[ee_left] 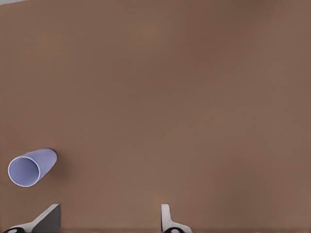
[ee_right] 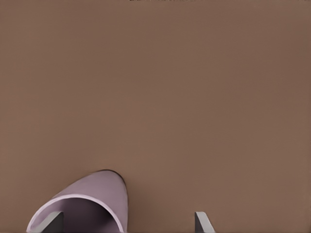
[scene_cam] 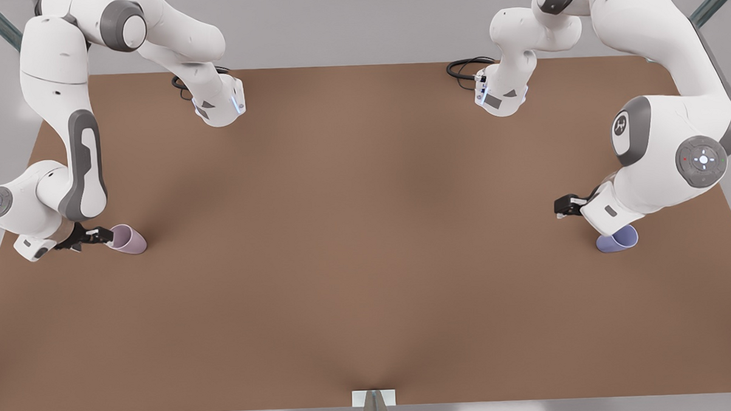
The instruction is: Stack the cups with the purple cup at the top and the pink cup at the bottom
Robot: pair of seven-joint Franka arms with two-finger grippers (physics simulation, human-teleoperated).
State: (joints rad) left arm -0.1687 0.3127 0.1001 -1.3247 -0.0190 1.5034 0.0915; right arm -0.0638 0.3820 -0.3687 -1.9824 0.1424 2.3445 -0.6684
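We judge the stacking barely begun: the two cups stand well apart on the brown worktop (scene_cam: 367,242), neither lifted nor nested, so gripping, carrying and setting the purple one into the pink one are all left to do. The pink cup (scene_cam: 128,239) sits near the worktop's edge on the front view's left, the purple cup (scene_cam: 618,240) far across from it, near the edge on the front view's right. Our right gripper (scene_cam: 97,237) is at the pink cup; in the right wrist view its fingers (ee_right: 203,222) are spread, with the pink cup (ee_right: 88,206) close by one of them, its rim passing that fingertip, but we cannot tell whether anything touches it yet. Our left gripper (scene_cam: 561,208) hovers near the purple cup, not over it; the left wrist view shows its fingers (ee_left: 167,219) released, and the purple cup (ee_left: 32,167) off to one side of them. Both cups are small, plain, tapered and handleless. The pink one is a dusty mauve; the purple one is bluer, with its open mouth turned toward the left wrist camera.
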